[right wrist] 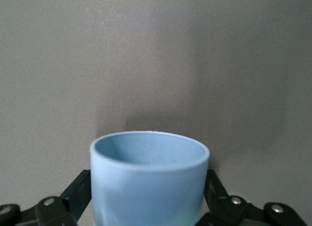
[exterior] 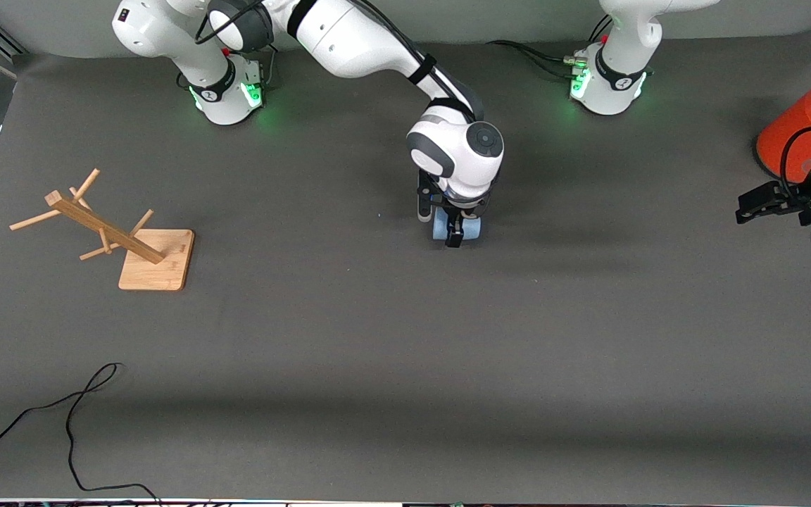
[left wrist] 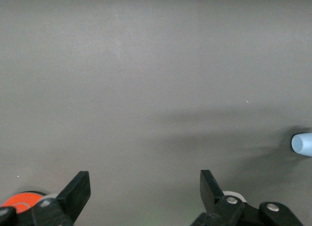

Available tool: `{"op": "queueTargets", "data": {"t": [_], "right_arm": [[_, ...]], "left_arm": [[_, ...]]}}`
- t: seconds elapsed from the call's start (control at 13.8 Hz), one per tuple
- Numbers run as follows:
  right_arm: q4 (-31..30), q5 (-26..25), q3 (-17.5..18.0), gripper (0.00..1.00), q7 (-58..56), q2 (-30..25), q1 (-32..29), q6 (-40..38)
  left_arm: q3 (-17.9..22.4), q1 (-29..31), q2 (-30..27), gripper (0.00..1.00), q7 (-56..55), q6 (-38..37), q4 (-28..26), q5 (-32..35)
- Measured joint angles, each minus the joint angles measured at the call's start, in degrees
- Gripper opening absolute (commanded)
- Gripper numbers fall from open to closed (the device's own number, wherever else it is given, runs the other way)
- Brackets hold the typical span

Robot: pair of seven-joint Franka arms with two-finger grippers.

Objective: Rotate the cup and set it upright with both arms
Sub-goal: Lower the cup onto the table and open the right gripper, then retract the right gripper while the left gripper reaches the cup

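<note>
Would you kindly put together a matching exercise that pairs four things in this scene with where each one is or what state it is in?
Things:
1. cup
2. left hand
3. wooden rack
4. orange canister

Places or states:
A. open, holding nothing, beside the orange canister
B. stands at the left arm's end of the table
C. between the fingers of the right hand, mid-table
D. sits toward the right arm's end of the table, on a square base

Pairs: 1-C, 2-A, 3-D, 4-B
</note>
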Motion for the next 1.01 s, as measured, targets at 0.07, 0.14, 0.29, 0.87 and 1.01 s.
{"op": "queueTargets", "data": {"t": [0.07,0.14,0.29,0.87,1.01], "right_arm": [[0.18,-0.01,-0.15,1.00,0.00,-0.01,0.00,0.06],[0.60,-0.01,-0.37,1.00,0.00,-0.03,-0.01,0.05],[1.52,-0.01,-0.70,1.00,0.00,-0.51,-0.10,-0.02],[3.64,-0.01,-1.19,1.00,-6.18,-14.45,-1.42,-18.98],[3.57,-0.01,-1.32,1.00,-14.16,-18.98,-4.07,-24.75]], "left_arm": [[0.04,0.00,-0.20,1.00,0.19,-0.03,0.06,-0.03],[0.02,0.00,-0.41,1.00,0.30,-0.03,0.13,-0.05],[-0.24,-0.10,-0.89,1.00,0.37,-0.03,0.18,-0.09],[-7.54,-3.07,-1.53,1.00,-8.26,0.05,1.54,-0.48],[-9.53,-3.34,-1.46,1.00,-11.00,0.16,1.54,-0.49]]}}
